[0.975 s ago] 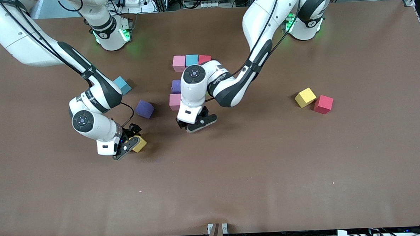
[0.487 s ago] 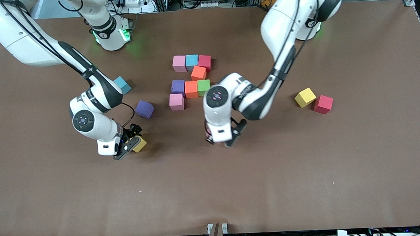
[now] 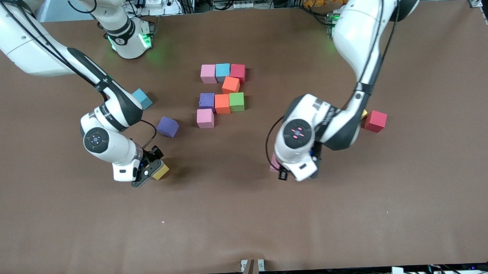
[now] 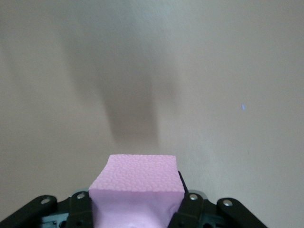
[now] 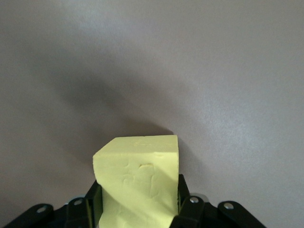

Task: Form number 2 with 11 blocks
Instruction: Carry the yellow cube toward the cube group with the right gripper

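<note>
The partly built number 2 (image 3: 222, 92) lies mid-table: a row of pink (image 3: 208, 73), blue (image 3: 223, 70) and red (image 3: 238, 72) blocks, an orange block (image 3: 230, 85), a row of purple (image 3: 206, 100), orange (image 3: 222, 103) and green (image 3: 236, 101), then a pink block (image 3: 205, 118). My left gripper (image 3: 280, 170) (image 4: 135, 211) is shut on a pink block (image 3: 274, 163) (image 4: 135, 183) over bare table. My right gripper (image 3: 151, 172) (image 5: 137, 206) is shut on a yellow block (image 3: 161, 171) (image 5: 140, 175), low at the table.
Loose blocks lie about: a teal one (image 3: 142, 98) and a purple one (image 3: 168, 126) toward the right arm's end, a red one (image 3: 375, 121) toward the left arm's end. A yellow corner (image 3: 364, 113) peeks out beside the left arm's forearm.
My left arm swung away from the digit toward its own end of the table, carrying the pink block. My right gripper closed on the yellow block and barely shifted.
</note>
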You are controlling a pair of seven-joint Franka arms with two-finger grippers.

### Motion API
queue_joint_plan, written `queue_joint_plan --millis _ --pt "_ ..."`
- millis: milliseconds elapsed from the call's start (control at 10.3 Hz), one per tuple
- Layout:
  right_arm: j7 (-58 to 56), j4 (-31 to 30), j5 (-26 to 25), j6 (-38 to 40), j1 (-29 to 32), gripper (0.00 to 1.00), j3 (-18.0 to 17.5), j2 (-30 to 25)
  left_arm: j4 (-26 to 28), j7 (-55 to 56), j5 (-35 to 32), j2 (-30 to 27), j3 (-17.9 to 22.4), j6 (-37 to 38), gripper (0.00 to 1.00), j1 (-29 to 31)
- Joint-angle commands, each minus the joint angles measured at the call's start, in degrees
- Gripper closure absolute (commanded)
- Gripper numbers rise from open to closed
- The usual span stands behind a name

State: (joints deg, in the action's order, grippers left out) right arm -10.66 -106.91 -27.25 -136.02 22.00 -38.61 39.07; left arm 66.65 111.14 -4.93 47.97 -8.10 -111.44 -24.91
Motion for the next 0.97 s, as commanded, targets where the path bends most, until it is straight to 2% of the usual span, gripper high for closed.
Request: queue_joint_plan --millis 0,195,585,780,877 --pt "-0.2 1.9 4.9 3.8 -0.3 0.79 -1.9 -0.8 2.0 4.4 1.1 -1.4 -0.2 1.4 0.49 0.9" --pt "3.1 2.4 11.4 5.6 -0.8 0.79 -4.2 -0.9 2.1 6.3 0.9 -1.7 -0.2 1.4 0.49 1.0" --pt "29.2 1.8 11.2 5.6 -4.0 0.78 -9.4 -1.2 2.1 9.8 0.6 -1.6 -0.2 1.7 0.47 1.1" --pt "42.1 1.1 10.2 5.5 -6.8 0.76 -9.6 -1.5 2.3 9.9 0.5 -1.6 -0.2 1.8 0.47 0.9" --pt "48.8 -0.1 7.2 5.2 -7.7 0.76 -9.6 -2.8 2.3 10.2 0.5 -1.6 -0.2 1.8 0.47 0.8"
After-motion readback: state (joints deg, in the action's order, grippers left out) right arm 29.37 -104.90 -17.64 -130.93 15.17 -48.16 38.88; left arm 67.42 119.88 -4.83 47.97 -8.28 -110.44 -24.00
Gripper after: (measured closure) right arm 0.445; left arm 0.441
